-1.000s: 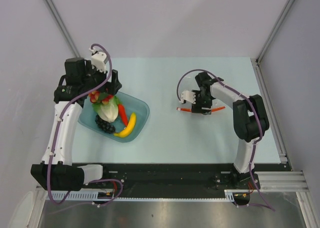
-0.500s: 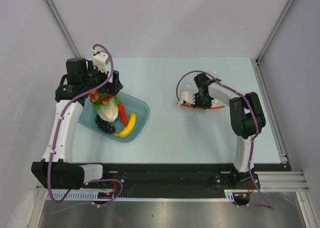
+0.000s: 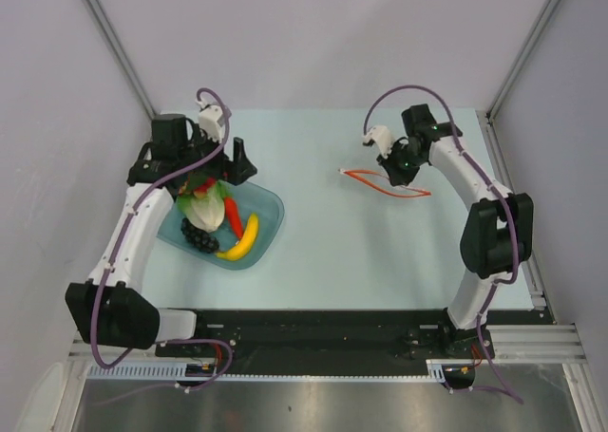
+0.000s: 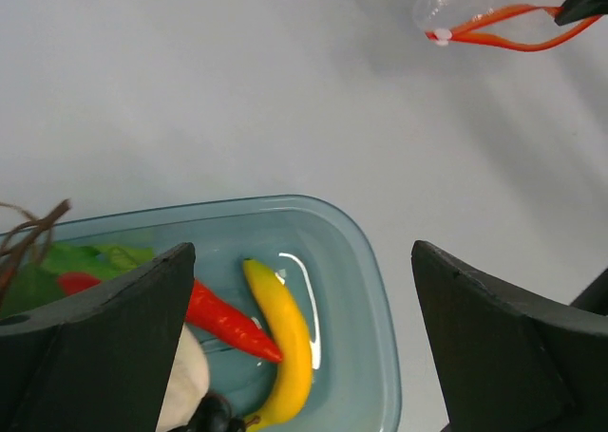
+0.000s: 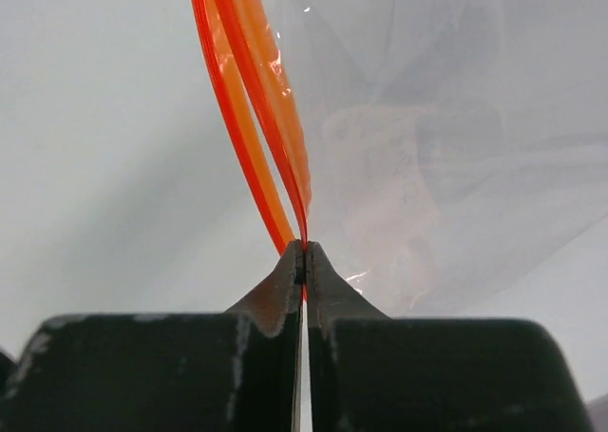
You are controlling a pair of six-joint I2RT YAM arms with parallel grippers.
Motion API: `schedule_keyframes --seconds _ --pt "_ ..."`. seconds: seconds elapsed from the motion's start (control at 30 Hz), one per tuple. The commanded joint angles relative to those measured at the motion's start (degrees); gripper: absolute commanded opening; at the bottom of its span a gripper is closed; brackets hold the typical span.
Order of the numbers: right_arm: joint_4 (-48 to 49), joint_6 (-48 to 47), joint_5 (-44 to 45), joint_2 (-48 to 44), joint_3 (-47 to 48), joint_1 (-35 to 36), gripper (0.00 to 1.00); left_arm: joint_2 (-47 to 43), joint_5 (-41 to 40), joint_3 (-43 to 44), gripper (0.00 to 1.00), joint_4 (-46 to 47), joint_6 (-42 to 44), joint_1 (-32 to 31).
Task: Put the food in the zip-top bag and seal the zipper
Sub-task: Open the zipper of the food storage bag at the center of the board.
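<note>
The table (image 3: pixel 323 252) is carrying a teal bowl (image 3: pixel 269 209) near its left side. The clear bag (image 5: pixel 427 147) is hanging above the table well to the right of the bowl and slightly farther back, holding no food. Inside the bowl, the cabbage (image 3: pixel 202 209) is sitting at the back, with the banana (image 3: pixel 242 239), pepper (image 3: pixel 233 214) and grapes (image 3: pixel 198 237) lying in front of it. The berries (image 3: pixel 205 184) are mostly hiding under the left arm. The left gripper (image 4: pixel 304 261) is hovering over the bowl's back edge, its jaws spread wide and holding nothing. The right gripper (image 5: pixel 304 256) is pinching the bag's orange zipper (image 5: pixel 256 109), whose two strips are bowing apart.
</note>
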Motion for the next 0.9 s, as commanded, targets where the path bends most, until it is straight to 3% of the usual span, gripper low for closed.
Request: schedule_keyframes --seconds 0.0,0.17,0.27,0.47,0.63,0.87 --pt "-2.5 19.3 -14.3 -4.8 3.9 -3.9 0.00 2.2 2.5 -2.1 1.00 7.5 -7.0 -4.3" --pt "7.2 40.2 -21.3 -12.8 -0.6 -5.9 0.00 8.5 5.2 -0.8 1.00 14.8 -18.4 -8.1" --pt "12.8 46.6 -21.5 -19.1 -5.9 -3.4 0.00 12.4 6.9 2.5 0.98 16.7 -23.2 -11.5" --pt "20.3 65.1 -10.1 -28.2 -14.4 1.4 0.00 14.0 5.9 3.3 0.97 19.4 -26.6 -13.0" --pt "25.0 70.6 -10.2 -28.1 -18.0 3.0 0.00 12.7 8.7 0.9 0.96 22.0 -29.9 -15.6" --pt "27.2 70.4 -12.6 -25.0 -16.0 5.2 0.00 14.2 5.4 2.3 0.96 23.6 -32.5 -22.7"
